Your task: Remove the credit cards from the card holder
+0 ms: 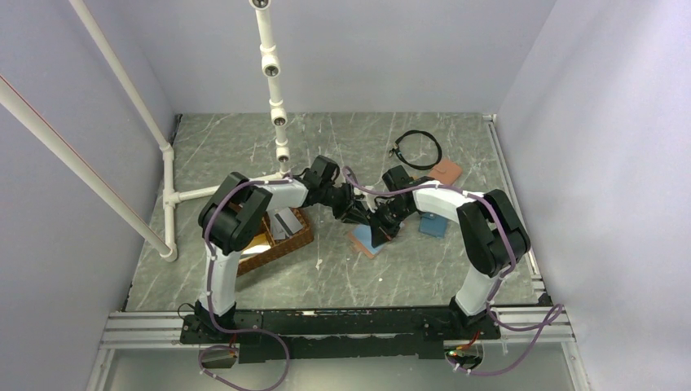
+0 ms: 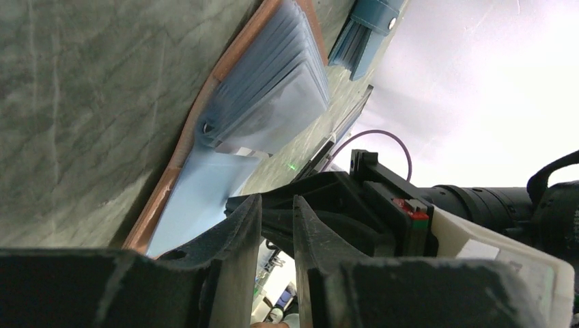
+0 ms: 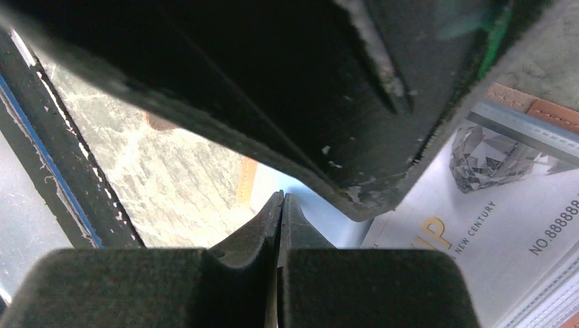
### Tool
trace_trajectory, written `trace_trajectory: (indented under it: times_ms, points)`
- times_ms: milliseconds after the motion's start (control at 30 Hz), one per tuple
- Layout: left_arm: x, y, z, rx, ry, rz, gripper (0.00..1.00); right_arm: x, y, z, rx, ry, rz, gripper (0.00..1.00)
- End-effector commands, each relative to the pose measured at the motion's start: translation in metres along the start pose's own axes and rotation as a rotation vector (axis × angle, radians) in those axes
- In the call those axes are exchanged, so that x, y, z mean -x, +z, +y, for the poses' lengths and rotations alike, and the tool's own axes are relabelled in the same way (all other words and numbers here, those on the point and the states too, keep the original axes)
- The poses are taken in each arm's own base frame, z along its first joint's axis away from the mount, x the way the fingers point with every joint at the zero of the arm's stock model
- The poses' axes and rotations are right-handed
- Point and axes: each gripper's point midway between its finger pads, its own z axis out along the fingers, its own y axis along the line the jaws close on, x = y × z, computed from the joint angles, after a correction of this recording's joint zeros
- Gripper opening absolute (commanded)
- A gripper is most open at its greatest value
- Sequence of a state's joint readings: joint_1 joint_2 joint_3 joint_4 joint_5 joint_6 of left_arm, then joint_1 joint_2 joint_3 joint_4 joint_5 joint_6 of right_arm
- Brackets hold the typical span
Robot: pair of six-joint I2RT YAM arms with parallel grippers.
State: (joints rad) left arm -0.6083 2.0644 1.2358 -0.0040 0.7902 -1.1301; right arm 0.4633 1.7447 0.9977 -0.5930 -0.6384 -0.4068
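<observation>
The salmon-pink card holder (image 1: pixel 364 241) lies open on the table, with its light-blue inside facing up. In the left wrist view its pink rim (image 2: pixel 205 102) frames a fan of clear sleeves (image 2: pixel 273 82). A grey-silver credit card (image 3: pixel 498 205) printed with a diamond lies in a sleeve. My left gripper (image 1: pixel 358 213) hovers over the holder with its jaws a little apart (image 2: pixel 276 205) and nothing between them. My right gripper (image 1: pixel 381 226) faces it closely, with its fingers pressed together (image 3: pixel 280 197) over the blue pocket. I cannot tell whether anything is pinched there.
A wicker basket (image 1: pixel 273 254) at the left holds a grey card (image 1: pixel 285 221). A teal-blue wallet (image 1: pixel 434 225) lies just right of the holder. An orange wallet (image 1: pixel 446 170) and a black cable ring (image 1: pixel 420 149) lie behind. A white pipe frame (image 1: pixel 167 195) stands at the left.
</observation>
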Motion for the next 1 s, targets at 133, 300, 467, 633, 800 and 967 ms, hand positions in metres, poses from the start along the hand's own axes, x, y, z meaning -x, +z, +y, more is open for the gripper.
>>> trace_trajectory:
  times_ms: [133, 300, 467, 633, 800, 967]
  points:
    - [-0.002, 0.012, -0.017, -0.033, 0.044, 0.039, 0.29, 0.015, -0.008, 0.001, -0.005, -0.044, -0.052, 0.00]
    - [-0.006, 0.019, -0.010, -0.004, 0.026, 0.059, 0.29, 0.016, -0.009, 0.003, -0.003, -0.046, -0.059, 0.00]
    - [-0.009, 0.025, -0.002, 0.032, 0.015, 0.076, 0.25, 0.017, -0.011, 0.003, -0.008, -0.054, -0.064, 0.00]
    - [-0.013, 0.022, 0.011, 0.086, -0.014, 0.073, 0.23, 0.017, -0.018, 0.002, -0.015, -0.059, -0.079, 0.00]
    - [-0.015, 0.021, 0.020, 0.127, -0.029, 0.078, 0.23, 0.018, -0.025, 0.003, 0.005, -0.072, -0.092, 0.00]
    - [-0.021, 0.020, 0.043, 0.221, -0.054, 0.103, 0.23, 0.023, -0.043, 0.009, 0.054, -0.093, -0.143, 0.01]
